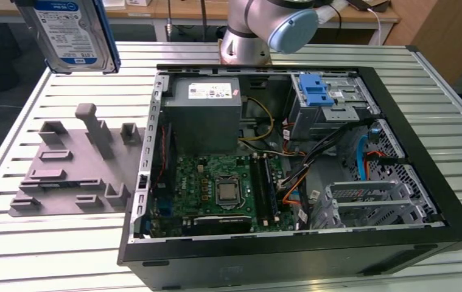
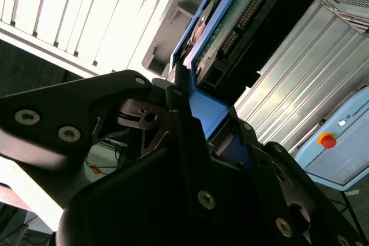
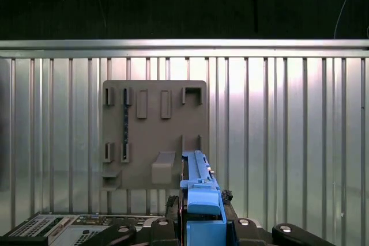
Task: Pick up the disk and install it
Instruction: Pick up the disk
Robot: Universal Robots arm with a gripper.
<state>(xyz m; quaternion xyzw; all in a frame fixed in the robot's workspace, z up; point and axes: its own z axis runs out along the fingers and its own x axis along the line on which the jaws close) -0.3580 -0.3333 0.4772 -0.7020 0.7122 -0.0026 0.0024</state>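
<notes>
Open air around disk [image 1: 67, 30] held aloft, pegged grey holder [image 1: 60, 176] below, case [image 1: 296, 249] open-topped

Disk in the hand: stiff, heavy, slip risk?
Likely rigid: the disk is a flat, solid slab. Probably dense for its size. The hand clamps the smooth blue plastic frame at one end, so it may pivot or slip.

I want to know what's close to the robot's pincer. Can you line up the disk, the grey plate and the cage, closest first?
1. Disk: held in the pincer, exterior view's top left.
2. Grey plate: on the table below, left.
3. Cage: inside the case, far right.
</notes>
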